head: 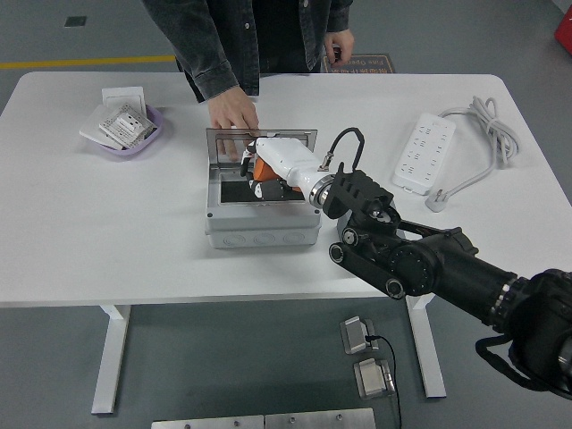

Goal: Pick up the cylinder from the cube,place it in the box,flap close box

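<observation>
Reaching into open grey plastic box (262, 228) with white right hand (273, 167); fingers (258, 187) state unclear, perhaps holding orange cylinder (264, 170). Release and lid closing left.

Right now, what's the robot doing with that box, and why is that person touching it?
The robot's right hand is reaching into the open grey box on the white table, and something orange shows at its fingers. A person's hand rests at the box's clear lid, which stands open at the back. The left arm isn't in view.
</observation>
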Tool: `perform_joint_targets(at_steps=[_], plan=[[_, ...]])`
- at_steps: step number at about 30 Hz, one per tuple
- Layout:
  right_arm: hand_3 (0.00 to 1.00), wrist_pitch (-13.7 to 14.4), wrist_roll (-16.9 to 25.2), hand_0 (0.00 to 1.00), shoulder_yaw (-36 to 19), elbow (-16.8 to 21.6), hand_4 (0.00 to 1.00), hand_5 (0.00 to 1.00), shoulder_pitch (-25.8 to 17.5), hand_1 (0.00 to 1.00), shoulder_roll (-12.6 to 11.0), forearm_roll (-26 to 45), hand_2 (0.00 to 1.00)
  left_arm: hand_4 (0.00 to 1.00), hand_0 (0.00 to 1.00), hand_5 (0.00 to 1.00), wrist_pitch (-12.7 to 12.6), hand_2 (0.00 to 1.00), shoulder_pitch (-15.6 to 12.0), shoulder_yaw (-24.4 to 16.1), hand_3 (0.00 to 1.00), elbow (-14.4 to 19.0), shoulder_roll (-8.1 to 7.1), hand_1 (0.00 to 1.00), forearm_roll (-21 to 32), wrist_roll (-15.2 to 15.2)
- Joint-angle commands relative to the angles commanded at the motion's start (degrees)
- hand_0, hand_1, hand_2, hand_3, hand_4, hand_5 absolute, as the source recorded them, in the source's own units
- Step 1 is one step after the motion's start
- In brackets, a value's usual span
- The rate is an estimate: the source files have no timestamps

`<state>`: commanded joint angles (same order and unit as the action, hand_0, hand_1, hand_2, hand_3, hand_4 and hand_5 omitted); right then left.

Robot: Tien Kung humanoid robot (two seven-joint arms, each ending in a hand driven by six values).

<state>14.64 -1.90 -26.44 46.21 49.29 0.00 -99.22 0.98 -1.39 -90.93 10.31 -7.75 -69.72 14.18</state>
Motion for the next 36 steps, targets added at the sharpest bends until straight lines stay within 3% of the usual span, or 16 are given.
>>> perform_joint_targets(at_steps=[36], plan=[[0.254, -0.21, -1.62, 0.050, 3.50, -1.84, 0.053, 0.003, 2.65, 0.092, 0.00, -1.60, 0.304, 0.750, 0.639, 0.307, 0.09, 0.652, 0.18, -0.08, 0.669, 0.00, -0.16, 0.673, -0.19, -0.05]])
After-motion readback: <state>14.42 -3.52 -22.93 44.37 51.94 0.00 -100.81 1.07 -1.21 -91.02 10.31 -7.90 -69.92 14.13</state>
